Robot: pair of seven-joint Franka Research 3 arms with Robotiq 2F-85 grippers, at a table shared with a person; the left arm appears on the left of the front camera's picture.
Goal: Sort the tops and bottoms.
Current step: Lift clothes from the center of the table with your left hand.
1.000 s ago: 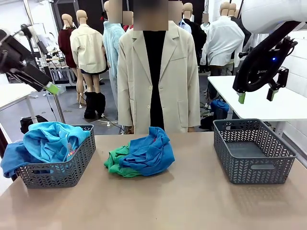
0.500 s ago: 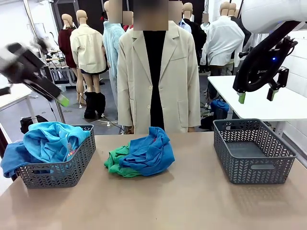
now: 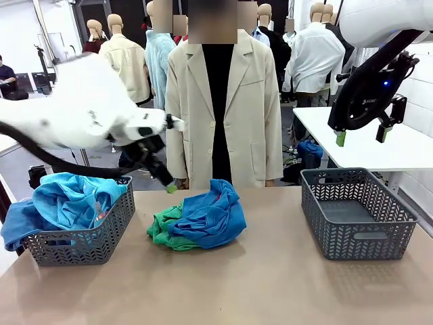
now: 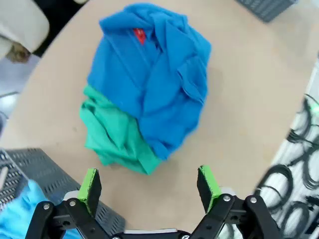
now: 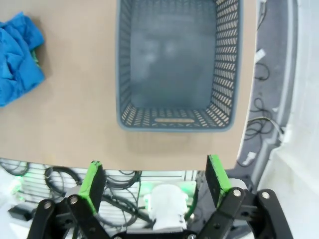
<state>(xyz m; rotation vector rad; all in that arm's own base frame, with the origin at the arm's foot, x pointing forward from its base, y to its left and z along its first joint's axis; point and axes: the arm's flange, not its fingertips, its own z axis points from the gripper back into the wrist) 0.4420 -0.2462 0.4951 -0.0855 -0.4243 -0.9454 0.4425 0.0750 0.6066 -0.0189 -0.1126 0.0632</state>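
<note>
Tan table (image 4: 239, 124) below wide-open, empty left pincer (image 4: 149, 181)

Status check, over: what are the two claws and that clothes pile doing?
Left gripper open near the centre pile, holding nothing. Right gripper open, high above the right grey basket. Royal blue top lies over the green bottom.

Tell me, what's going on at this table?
A two-armed robot is sorting clothes. Its left end effector hangs open near a blue top heaped over a green bottom in the middle of the table, touching neither. Lighter blue tops already fill the left basket. The right end effector waits open, high above the right basket. A person stands across the table.
</note>
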